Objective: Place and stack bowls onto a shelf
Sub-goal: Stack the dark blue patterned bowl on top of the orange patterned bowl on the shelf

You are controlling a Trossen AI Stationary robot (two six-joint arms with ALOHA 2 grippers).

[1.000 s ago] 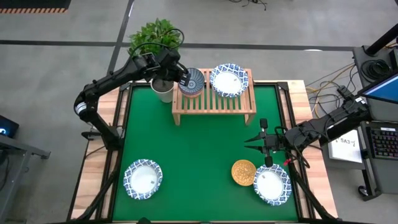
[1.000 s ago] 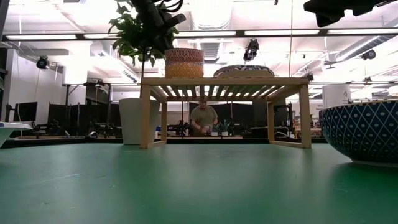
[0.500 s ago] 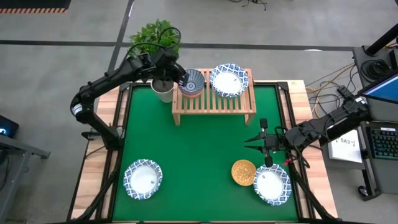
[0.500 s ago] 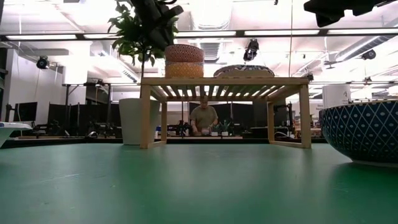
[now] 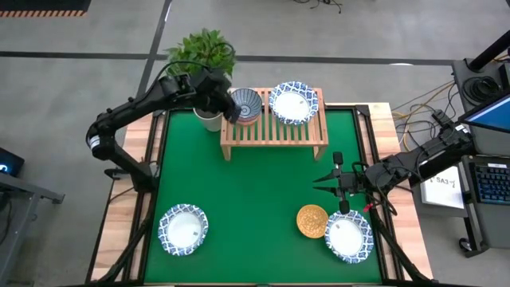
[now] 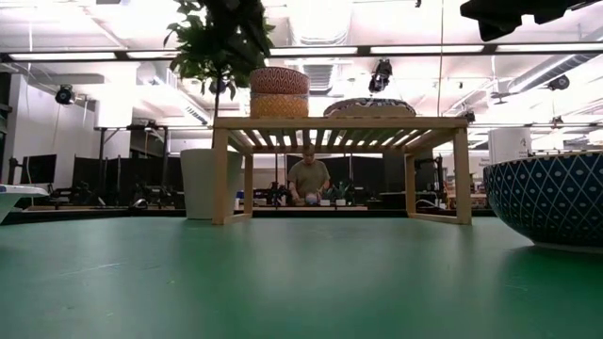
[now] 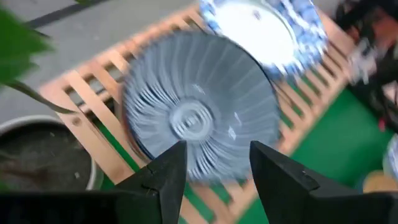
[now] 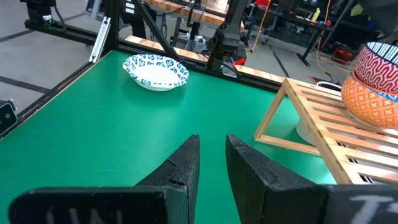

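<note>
Overhead, shelf [image 5: 273, 127]: stands at the far edge of the green table [image 5: 255, 199], just beside a potted plant [image 5: 204, 56].
High view, striped bowl [image 5: 247, 104]: sits on the shelf's plant-side end, topmost of a small stack; a white blue-rimmed bowl [image 5: 292, 102] sits beside it on the same shelf.
High view, left gripper [image 5: 225, 102]: hovers just beside the striped bowl, between it and the plant.
High view, right gripper [image 5: 338, 185]: hangs over the table, well clear of the shelf, near a yellow-orange bowl [image 5: 312, 220] and a second white bowl [image 5: 348, 236]; a third white bowl [image 5: 183, 229] lies at the opposite near corner.
Low view, shelf [image 6: 341, 122]: carries an orange bowl [image 6: 279, 105] with a red patterned bowl [image 6: 279, 81] nested on it; a person [image 6: 308, 177] shows behind the shelf.
Left wrist view, left gripper [image 7: 212, 163]: fingers spread apart and empty, just short of the striped bowl [image 7: 199, 115].
Right wrist view, right gripper [image 8: 212, 163]: fingers nearly together, nothing between them, pointing across the open table, with the shelf [image 8: 336, 134] off to the right.
</note>
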